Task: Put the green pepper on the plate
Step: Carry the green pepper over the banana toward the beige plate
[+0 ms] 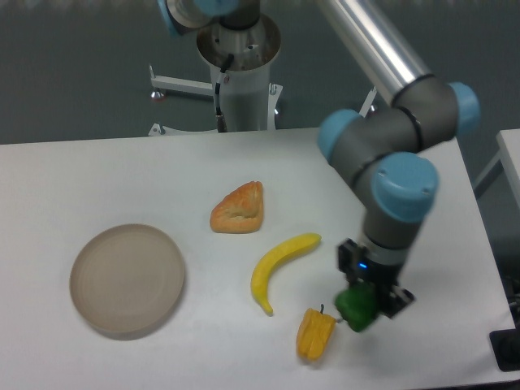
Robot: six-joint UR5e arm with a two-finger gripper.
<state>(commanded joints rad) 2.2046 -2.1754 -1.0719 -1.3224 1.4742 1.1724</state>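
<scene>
The green pepper (356, 309) hangs well above the table at the lower middle-right, held between the fingers of my gripper (363, 302), which is shut on it. In the picture it appears right beside the yellow-orange pepper (314, 334). The beige plate (127, 279) lies far to the left with nothing on it.
A yellow banana (276, 266) lies between the gripper and the plate. An orange pastry-like piece (239, 209) rests farther back. The arm's base (241, 77) stands behind the table. A dark object (508, 349) shows at the right edge.
</scene>
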